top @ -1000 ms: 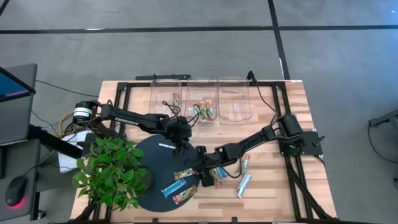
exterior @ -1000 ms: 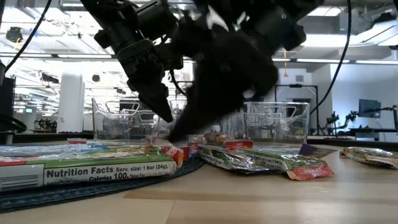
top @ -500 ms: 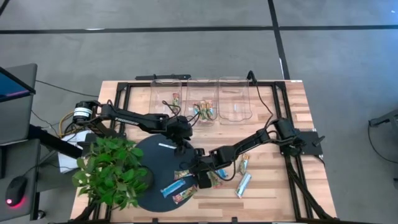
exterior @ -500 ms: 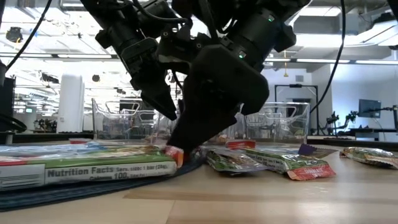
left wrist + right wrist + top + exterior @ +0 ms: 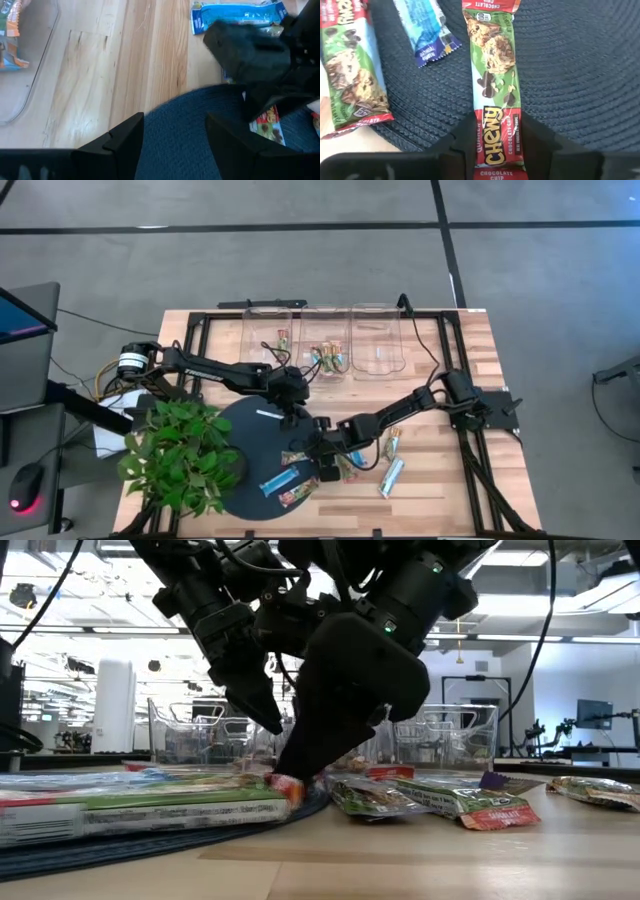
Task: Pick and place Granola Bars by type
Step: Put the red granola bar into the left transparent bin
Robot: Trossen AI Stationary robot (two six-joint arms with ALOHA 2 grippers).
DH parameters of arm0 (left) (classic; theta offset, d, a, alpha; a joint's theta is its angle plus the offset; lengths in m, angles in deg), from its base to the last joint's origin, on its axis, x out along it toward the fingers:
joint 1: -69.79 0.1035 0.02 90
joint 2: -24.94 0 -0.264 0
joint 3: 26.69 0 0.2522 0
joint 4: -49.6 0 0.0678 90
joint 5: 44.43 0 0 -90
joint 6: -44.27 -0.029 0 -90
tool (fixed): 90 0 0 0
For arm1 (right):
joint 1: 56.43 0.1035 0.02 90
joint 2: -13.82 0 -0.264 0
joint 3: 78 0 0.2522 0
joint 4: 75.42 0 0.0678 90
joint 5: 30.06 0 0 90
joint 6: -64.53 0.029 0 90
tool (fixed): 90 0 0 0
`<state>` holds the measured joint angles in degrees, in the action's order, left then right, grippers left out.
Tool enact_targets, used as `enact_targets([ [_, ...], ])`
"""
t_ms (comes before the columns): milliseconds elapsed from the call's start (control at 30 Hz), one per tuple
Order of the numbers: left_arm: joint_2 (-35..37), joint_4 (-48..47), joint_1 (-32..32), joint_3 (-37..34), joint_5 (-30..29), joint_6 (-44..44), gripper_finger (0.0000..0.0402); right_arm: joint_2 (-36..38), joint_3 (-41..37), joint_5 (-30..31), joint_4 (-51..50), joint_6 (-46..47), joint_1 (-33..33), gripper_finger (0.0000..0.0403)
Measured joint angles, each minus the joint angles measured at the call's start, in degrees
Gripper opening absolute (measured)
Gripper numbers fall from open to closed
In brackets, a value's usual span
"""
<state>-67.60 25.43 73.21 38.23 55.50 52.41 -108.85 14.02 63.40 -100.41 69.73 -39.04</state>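
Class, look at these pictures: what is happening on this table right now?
Two robot arms are sorting granola bars into clear bins. The right gripper is down on the dark mat, its fingers on either side of a Chewy bar. The left gripper hovers open beside it. More bars lie nearby.

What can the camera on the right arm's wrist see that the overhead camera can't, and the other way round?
Only the wrist view shows the wrapper print: a Chewy chocolate chip bar lying between the right gripper fingers. Only the overhead view shows the clear bins, the plant and the left gripper hovering nearby. Both show the dark round mat and a blue bar.
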Motion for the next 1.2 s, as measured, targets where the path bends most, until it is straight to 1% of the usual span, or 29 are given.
enact_targets([
  [100, 0.0, -0.4, 0.0, 0.0, -0.1, 0.0, 0.0206, 0.7, -0.1, 3.3, -1.1, 1.4, 0.1, 0.0125],
  [167, 0.0, -0.4, 0.0, 0.0, -0.1, 0.0, 0.0206, 1.7, -0.3, 5.0, -2.9, 1.5, -0.2, 0.0126],
  [300, 0.0, -0.4, 0.0, 0.0, -0.2, 0.0, 0.0206, 3.2, -0.2, 7.2, -5.2, 1.5, -1.3, 0.0110],
  [367, 0.0, -0.5, 0.0, 0.0, -0.2, 0.0, 0.0206, 3.5, -0.1, 7.3, -5.8, 1.9, -2.0, 0.0104],
  [467, 0.0, -0.6, 0.0, 0.0, -0.3, 0.0, 0.0206, 4.1, -0.2, 8.2, -10.2, 3.3, -2.8, 0.0105],
  [667, 0.0, -0.6, 0.0, 0.0, -0.3, 0.0, 0.0206, 4.1, -0.1, 12.3, -19.3, 8.2, -5.5, 0.0119],
  [833, 0.0, -0.6, 0.0, 0.0, -0.3, -0.3, 0.0206, 4.1, -0.1, 11.0, -20.5, 9.3, -7.5, 0.0120],
  [967, 0.0, -0.6, -0.5, 0.0, -0.7, -1.8, 0.0206, 4.2, -0.1, 8.6, -19.1, 7.6, -7.6, 0.0131],
  [1067, 0.0, -0.6, -1.3, 0.0, -2.3, -3.5, 0.0206, 4.2, -0.1, 8.4, -18.0, 7.4, -7.3, 0.0150],
  [1200, 0.0, -0.5, -2.3, 0.0, -3.3, -6.2, 0.0206, 4.7, -0.1, 8.3, -17.6, 7.8, -7.3, 0.0186],
])
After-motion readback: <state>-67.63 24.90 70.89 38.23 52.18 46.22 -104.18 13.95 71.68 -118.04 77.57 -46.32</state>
